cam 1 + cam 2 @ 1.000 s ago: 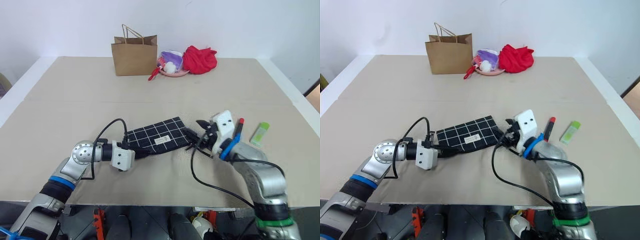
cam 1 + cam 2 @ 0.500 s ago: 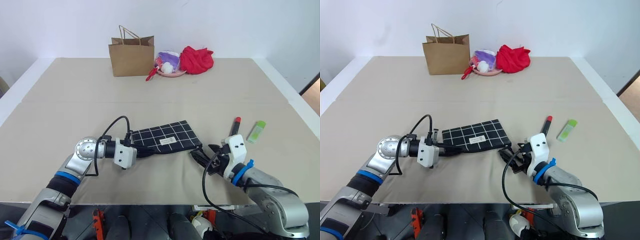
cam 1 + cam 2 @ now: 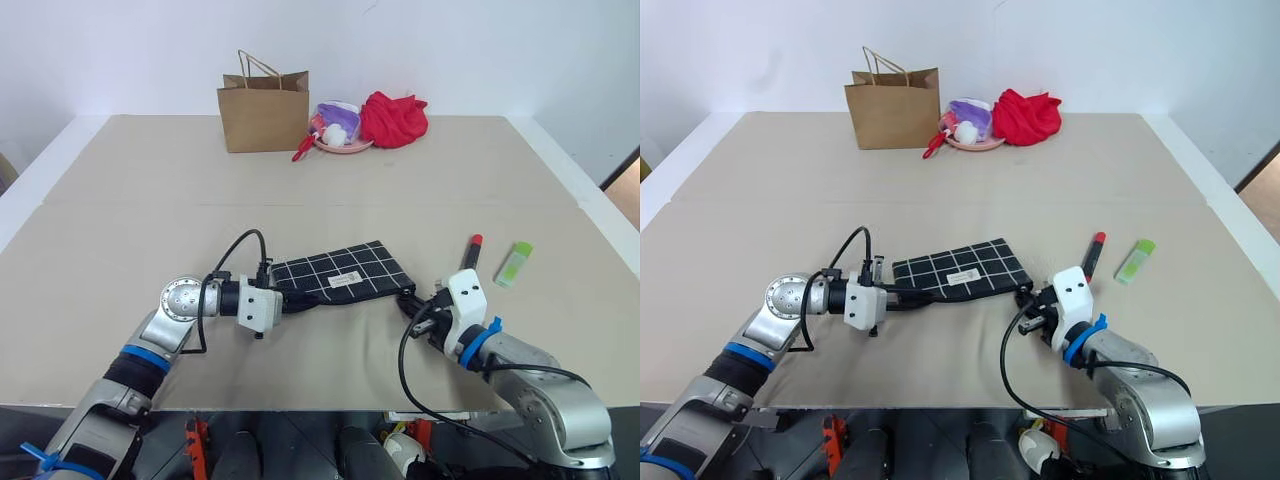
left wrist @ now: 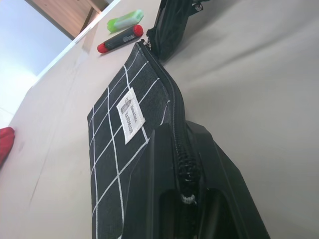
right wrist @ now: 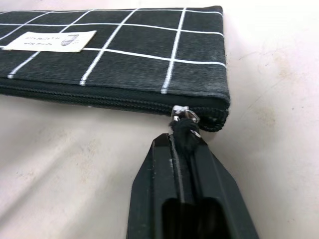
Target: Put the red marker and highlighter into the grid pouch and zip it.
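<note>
Black fabric w/ thin white grid lines: the grid pouch [image 3: 340,276] lies flat on the tan table [image 3: 150,190], roughly centre-front, pinned at both ends by the two arms. Left gripper [image 3: 283,298] has its fingers clamped on the pouch's left end, right at the zipper seam, prob. to anchor it so the fabric doesn't slide when the zip gets pulled. Right gripper [image 3: 1034,303] sits at the opposite corner, fingers [image 5: 187,169] pressed together on the black zipper pull cord [image 5: 183,125] just below the metal slider; that reads as the grip needed to run the zip open. Zip looks fully shut along the near edge, so the pouch isn't open yet and nothing's inside as far as can be told. Red marker [image 3: 470,251] and highlighter [image 3: 514,263] lie side by side on the table, a bit apart from each other, just beyond the right arm and near the pouch's right end, handy for loading once it's open. Brown paper bag [image 3: 264,98], pink dish [image 3: 340,140] and red cloth bundle [image 3: 397,118] sit well apart at the far edge, not involved.
</note>
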Controlling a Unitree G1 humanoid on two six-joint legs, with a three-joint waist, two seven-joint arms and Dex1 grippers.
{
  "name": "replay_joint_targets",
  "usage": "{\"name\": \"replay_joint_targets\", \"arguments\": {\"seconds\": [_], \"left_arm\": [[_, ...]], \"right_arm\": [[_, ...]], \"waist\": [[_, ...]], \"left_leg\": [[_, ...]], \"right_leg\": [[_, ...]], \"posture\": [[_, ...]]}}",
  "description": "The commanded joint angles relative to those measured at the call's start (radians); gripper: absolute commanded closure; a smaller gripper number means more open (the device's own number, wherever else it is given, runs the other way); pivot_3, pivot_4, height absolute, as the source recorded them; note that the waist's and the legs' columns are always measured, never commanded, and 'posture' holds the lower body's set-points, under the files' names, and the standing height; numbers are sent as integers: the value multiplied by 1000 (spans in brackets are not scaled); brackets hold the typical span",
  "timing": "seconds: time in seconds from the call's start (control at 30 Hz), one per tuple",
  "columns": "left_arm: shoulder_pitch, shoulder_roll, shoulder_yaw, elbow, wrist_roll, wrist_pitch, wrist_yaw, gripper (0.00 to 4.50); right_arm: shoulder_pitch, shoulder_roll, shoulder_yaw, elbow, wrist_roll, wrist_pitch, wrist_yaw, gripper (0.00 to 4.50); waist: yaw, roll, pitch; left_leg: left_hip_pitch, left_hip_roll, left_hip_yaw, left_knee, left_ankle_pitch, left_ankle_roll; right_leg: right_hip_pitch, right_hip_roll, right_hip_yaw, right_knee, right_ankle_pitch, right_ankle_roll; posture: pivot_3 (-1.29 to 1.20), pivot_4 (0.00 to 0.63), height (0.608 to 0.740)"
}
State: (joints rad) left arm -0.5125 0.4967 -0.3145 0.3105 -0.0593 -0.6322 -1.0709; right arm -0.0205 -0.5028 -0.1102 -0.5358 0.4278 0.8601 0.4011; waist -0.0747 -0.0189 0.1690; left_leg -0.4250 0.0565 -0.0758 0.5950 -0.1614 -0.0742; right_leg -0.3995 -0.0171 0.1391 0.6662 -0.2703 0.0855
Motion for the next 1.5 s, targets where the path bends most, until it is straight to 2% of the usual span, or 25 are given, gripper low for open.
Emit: {"name": "replay_joint_targets", "arguments": {"seconds": [0.03, 0.53, 1.07, 1.33, 1.5], "left_arm": [[5, -2, 17, -47, -16, 10, 17, 4500], [15, -18, 9, -75, -6, 35, 30, 4500], [14, -46, 17, -77, 26, 39, 96, 4500], [10, -52, 11, -69, 43, 27, 120, 4500], [31, -39, 13, -88, 34, 37, 111, 4500]], "right_arm": [[-27, -19, 7, -68, 14, 20, 6, 4480], [-112, -72, 140, -137, 38, 95, 58, 4480], [-261, -17, 256, -103, 69, 157, 81, 4480], [-301, 5, 275, -62, 77, 182, 94, 4480], [-277, 17, 207, -50, 91, 203, 73, 4480]], "waist": [[0, 0, 0], [0, 0, 0], [0, 0, 0], [0, 0, 0], [0, 0, 0]], "left_leg": [[0, 0, 0, 0, 0, 0], [0, 0, 0, 0, 0, 0], [0, 0, 0, 0, 0, 0], [0, 0, 0, 0, 0, 0], [0, 0, -1, 0, 0, 0]], "right_leg": [[0, 0, 0, 0, 0, 0], [0, 0, 0, 0, 0, 0], [0, 0, 0, 0, 0, 0], [0, 0, 0, 0, 0, 0], [0, 0, 0, 0, 0, 0]], "posture": [[0, 150, 740], [0, 150, 740], [0, 150, 740], [0, 150, 740], [0, 150, 740]]}}
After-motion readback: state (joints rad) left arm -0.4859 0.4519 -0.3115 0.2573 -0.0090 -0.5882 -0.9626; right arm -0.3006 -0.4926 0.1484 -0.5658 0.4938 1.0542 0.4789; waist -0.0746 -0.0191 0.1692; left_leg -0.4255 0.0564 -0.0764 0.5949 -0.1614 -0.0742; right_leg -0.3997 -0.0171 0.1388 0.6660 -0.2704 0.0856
